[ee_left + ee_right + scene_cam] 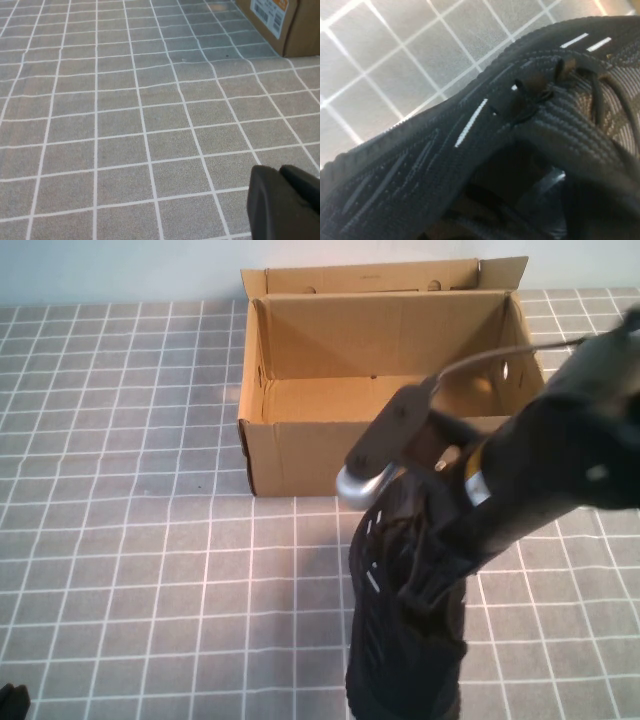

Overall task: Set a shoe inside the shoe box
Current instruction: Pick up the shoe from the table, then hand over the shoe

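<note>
The black knit shoe (395, 640) with white dashes is in front of the brown shoe box (300, 455), and its rear end runs off the high view's near edge. My right gripper (432, 575) reaches down into the shoe's opening by the laces. It looks shut on the shoe's upper. In the right wrist view the shoe (445, 150) fills the lower right, and one finger of the right gripper (552, 187) shows dimly inside it. The box is open and empty. My left gripper (282, 200) is shut and empty, low over the mat at the near left (10, 700).
A grey mat with a white grid (130, 540) covers the table. The box's flaps stand up at the back (380, 278). A box corner with a printed label (272, 12) shows in the left wrist view. The right arm (570, 440) crosses over the box's right front corner.
</note>
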